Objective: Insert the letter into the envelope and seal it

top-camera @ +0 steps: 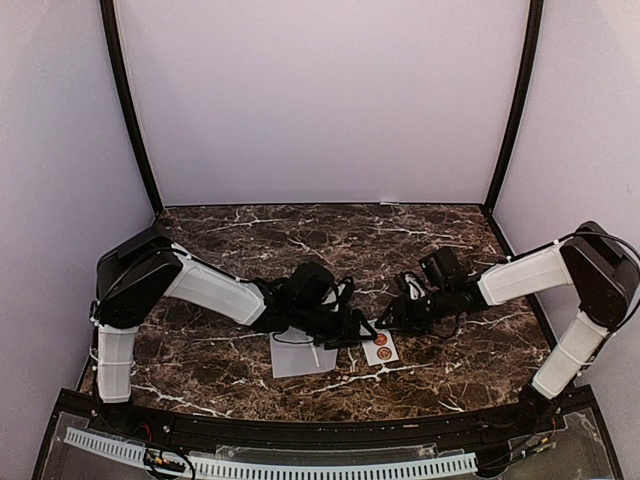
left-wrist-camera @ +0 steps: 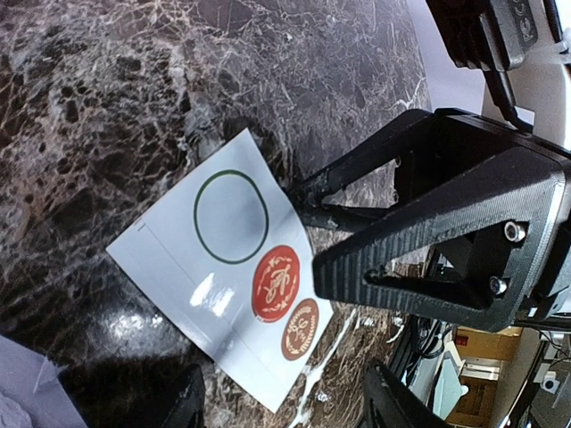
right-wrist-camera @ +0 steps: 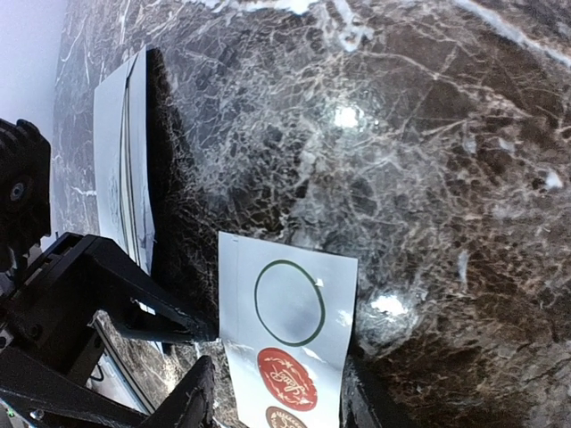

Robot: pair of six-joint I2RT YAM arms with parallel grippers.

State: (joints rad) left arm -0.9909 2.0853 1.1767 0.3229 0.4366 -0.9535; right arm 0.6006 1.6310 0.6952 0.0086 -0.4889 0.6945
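The grey-lavender envelope (top-camera: pixel 300 357) lies flat near the table's front; the right wrist view shows it at the left (right-wrist-camera: pixel 120 160), and one corner appears in the left wrist view (left-wrist-camera: pixel 18 392). The letter is not in view. Just right of the envelope lies a white sticker strip (top-camera: pixel 379 347) with an empty green ring (left-wrist-camera: pixel 230 217), a red seal (left-wrist-camera: pixel 276 282) and a brown seal (left-wrist-camera: pixel 300 329). My left gripper (left-wrist-camera: pixel 285 406) hovers open at the strip's left edge. My right gripper (right-wrist-camera: pixel 272 406) stands open with one fingertip at each long edge of the strip (right-wrist-camera: pixel 285 330).
The dark marble tabletop (top-camera: pixel 300 240) is walled by pale panels at the back and sides. Both arms meet over the strip, the right gripper's black fingers (left-wrist-camera: pixel 428 241) close in front of the left wrist camera. A cable tray (top-camera: pixel 270 462) runs along the near edge.
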